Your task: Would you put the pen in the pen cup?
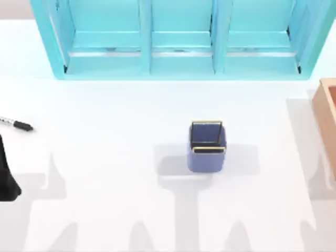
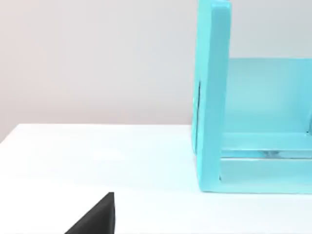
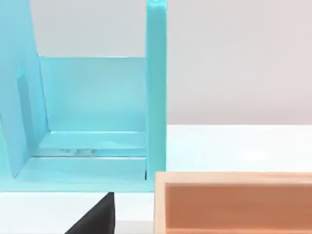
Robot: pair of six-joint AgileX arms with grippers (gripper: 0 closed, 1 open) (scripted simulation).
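Observation:
The pen (image 1: 17, 124) lies flat on the white table at the far left, silvery barrel with its black cap end pointing right. The pen cup (image 1: 207, 146), blue-purple with a thin gold rim and a dark inside, stands upright near the table's middle. A black part of my left arm (image 1: 6, 176) sits at the left edge, just in front of the pen and apart from it. A dark piece of the left gripper (image 2: 95, 217) shows low in the left wrist view. A similar dark piece of the right gripper (image 3: 95, 217) shows in the right wrist view.
A large turquoise shelf unit (image 1: 178, 42) spans the back of the table. An orange-brown wooden box (image 1: 328, 115) stands at the right edge, close in front of the right wrist camera. Open white table lies between the pen and the cup.

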